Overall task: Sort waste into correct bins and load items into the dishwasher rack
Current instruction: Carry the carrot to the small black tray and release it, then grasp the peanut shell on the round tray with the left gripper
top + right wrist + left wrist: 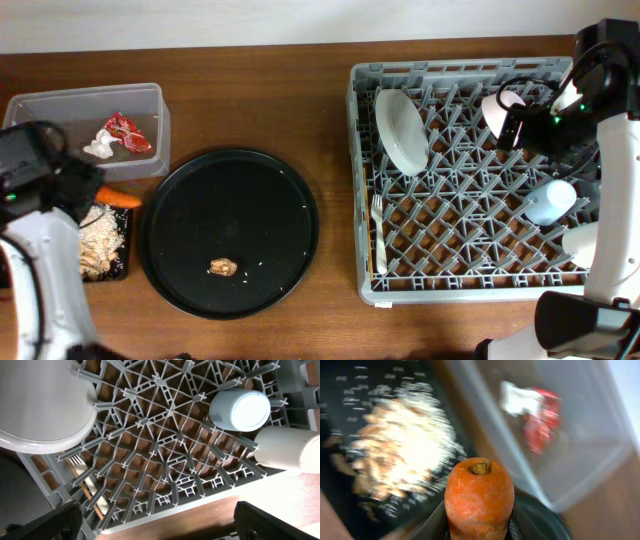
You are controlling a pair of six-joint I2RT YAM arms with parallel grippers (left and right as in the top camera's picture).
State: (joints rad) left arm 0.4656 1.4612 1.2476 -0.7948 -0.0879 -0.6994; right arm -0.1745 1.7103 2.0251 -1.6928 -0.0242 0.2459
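Note:
My left gripper [90, 190] is shut on the orange carrot [122, 198] and holds it over the shallow black tray [118, 268], which holds beige food scraps [100, 240]. In the left wrist view the carrot [479, 495] sits between the fingers [479, 530], above the scraps [402, 450]. The clear tub [150, 95] holds the red-and-white wrapper [127, 132] and the white paper scrap [98, 148]. The grey rack [460, 280] holds a white shallow bowl [400, 130], a fork [378, 235], a light blue cup [550, 200] and a cream cup [578, 245]. My right gripper [160, 520] is open and empty above the rack.
A large round black tray [228, 200] lies between the bins and the rack, with a small brown lump [222, 266] on it. The cream cup [500, 108] shows at the rack's far right, partly hidden by my right arm [545, 125].

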